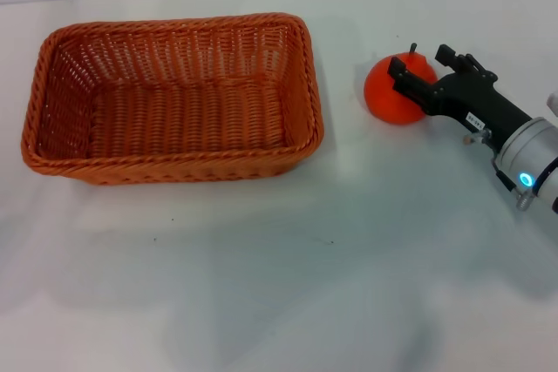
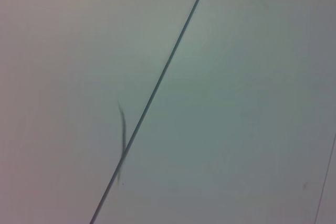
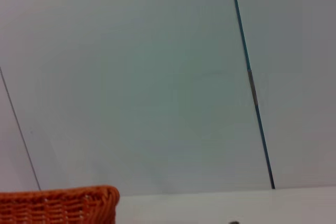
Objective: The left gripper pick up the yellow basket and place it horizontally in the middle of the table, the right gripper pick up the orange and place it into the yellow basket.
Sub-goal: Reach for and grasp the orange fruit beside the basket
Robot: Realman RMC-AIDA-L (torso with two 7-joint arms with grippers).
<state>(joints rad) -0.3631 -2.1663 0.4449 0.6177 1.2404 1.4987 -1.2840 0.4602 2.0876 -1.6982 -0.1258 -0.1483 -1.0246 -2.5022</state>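
Head view: the right claw (image 1: 417,71) reaches in from the right edge of the table (image 1: 288,285), its two black prongs spread apart and not yet around the orange (image 1: 394,93), one prong lying across the near side of the fruit and the other off to its right; whether the prongs actually press on the skin cannot be told, and the fruit sits on the table. The short dark stem of the orange stands up between the prongs. A small white label (image 1: 473,118) sits on the claw's black body, but its writing is too small to read; behind it comes the silver wrist (image 1: 527,158) with a blue light glowing on it. To the left of the orange, apart from it, the yellow basket (image 1: 174,98) lies upright on the table with its long side running left to right and its woven floor bare, resting in the far left part of the surface. In the right wrist view a corner of the basket's braided rim (image 3: 79,203) shows against pale wall panels (image 3: 157,77) split by dark seams. The left wrist view shows only such pale panels (image 2: 236,103) with a dark seam; the left claw appears in no view
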